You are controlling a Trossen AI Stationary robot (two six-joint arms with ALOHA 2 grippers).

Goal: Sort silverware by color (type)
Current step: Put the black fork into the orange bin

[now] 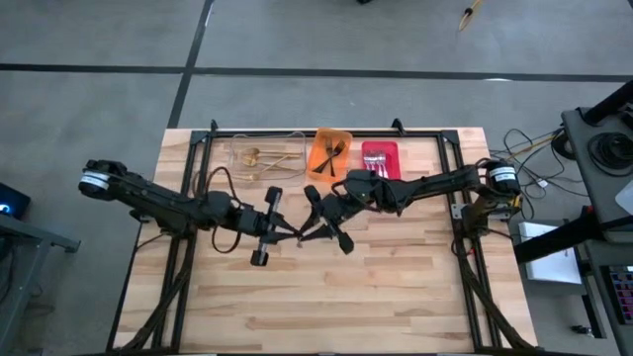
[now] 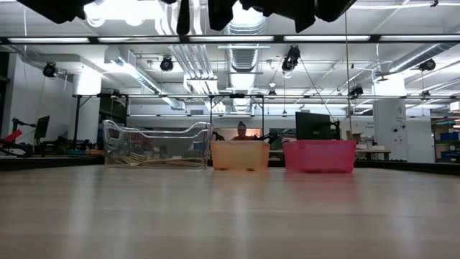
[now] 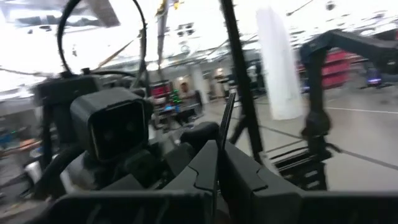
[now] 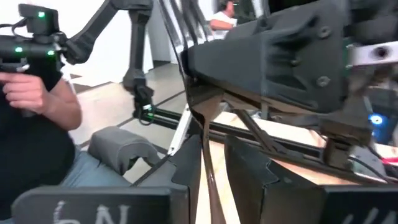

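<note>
Passing slim gold utensil [image 3: 226, 121] between jaws.

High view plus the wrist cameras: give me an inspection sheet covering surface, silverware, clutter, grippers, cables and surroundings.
Surface: wooden table.
Job's things: gold utensils in clear bin; black forks in orange bin; silver pieces in red bin; one gold utensil held above mid-table.
Clutter: nothing seen.
Grippers: left gripper shut on the gold utensil; right gripper meets it there.
Cables: loose cables off the table's right edge.
Surroundings: person holding a device.
</note>
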